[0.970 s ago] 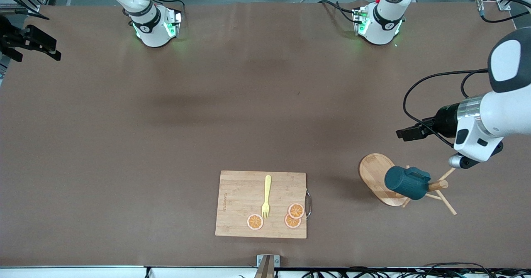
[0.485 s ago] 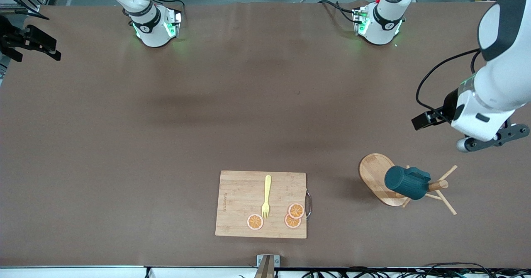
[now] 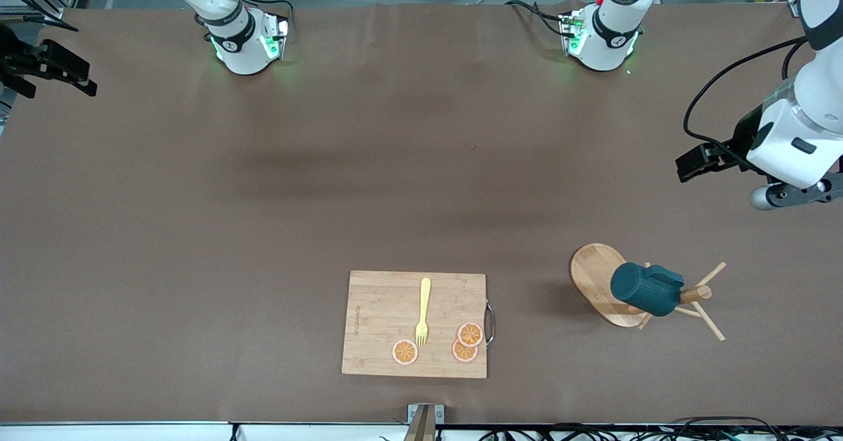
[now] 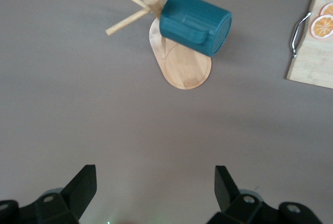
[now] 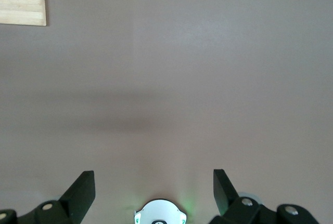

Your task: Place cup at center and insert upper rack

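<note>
Overhead, the left gripper (image 4: 154,193) hangs with fingers apart over bare table at the left arm's end, holding nothing. At its 12 o'clock in the left wrist view stands one upper rack (image 3: 602,283) with one cup (image 3: 642,289) hung tilted on it. The right gripper (image 5: 153,193), also spread and empty, waits. One cutting board (image 3: 379,326) carries one fork (image 3: 422,312) and three orange slices (image 3: 405,352).

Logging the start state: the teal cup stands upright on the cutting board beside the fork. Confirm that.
Wrong place and pose. The cup hangs tilted on the upper rack, toward the left arm's end of the table; the front view shows it. The fork lies on the cutting board.
</note>
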### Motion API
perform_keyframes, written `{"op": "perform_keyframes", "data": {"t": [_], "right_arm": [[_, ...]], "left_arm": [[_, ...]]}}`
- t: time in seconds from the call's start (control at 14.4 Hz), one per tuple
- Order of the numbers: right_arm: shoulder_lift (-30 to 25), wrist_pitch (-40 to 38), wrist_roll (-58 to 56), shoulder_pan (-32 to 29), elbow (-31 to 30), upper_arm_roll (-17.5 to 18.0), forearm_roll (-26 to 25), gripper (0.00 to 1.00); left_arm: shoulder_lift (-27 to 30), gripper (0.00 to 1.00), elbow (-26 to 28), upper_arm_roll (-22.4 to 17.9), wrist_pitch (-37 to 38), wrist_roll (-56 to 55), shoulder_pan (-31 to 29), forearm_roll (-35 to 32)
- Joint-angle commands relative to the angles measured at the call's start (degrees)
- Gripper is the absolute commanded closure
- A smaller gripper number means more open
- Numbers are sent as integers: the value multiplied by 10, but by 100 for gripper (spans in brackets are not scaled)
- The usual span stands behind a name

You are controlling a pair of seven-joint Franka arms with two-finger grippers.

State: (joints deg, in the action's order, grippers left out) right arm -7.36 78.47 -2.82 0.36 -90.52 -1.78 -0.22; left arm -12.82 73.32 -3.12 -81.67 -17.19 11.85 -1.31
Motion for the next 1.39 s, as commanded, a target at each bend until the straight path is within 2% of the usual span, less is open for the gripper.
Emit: {"op": "perform_keyframes", "data": {"t": [0.0, 0.28, 0.42, 0.55, 0.76, 1.18, 1.32], "right_arm": [[-15, 5, -8, -12, -14, 6, -4, 0], [-15, 5, -8, -12, -14, 6, -4, 0], [-15, 5, -8, -12, -14, 6, -4, 0], [-15, 5, -8, -12, -14, 6, -4, 0], [-15, 5, -8, -12, -14, 6, -4, 0], [-15, 5, -8, -12, -14, 6, -4, 0], [-15, 6, -8, -12, -14, 6, -4, 0]], "left_arm": [[45, 0, 46, 28, 3, 54, -56, 9], [113, 0, 130, 48, 0, 116, -128, 37], [139, 0, 161, 51, -3, 117, -134, 37], [144, 0, 162, 89, -9, 115, -159, 27], [162, 0, 178, 93, -35, 115, -160, 10], [165, 0, 180, 96, -37, 117, -157, 10], [187, 0, 212, 97, -37, 136, -157, 10]]}}
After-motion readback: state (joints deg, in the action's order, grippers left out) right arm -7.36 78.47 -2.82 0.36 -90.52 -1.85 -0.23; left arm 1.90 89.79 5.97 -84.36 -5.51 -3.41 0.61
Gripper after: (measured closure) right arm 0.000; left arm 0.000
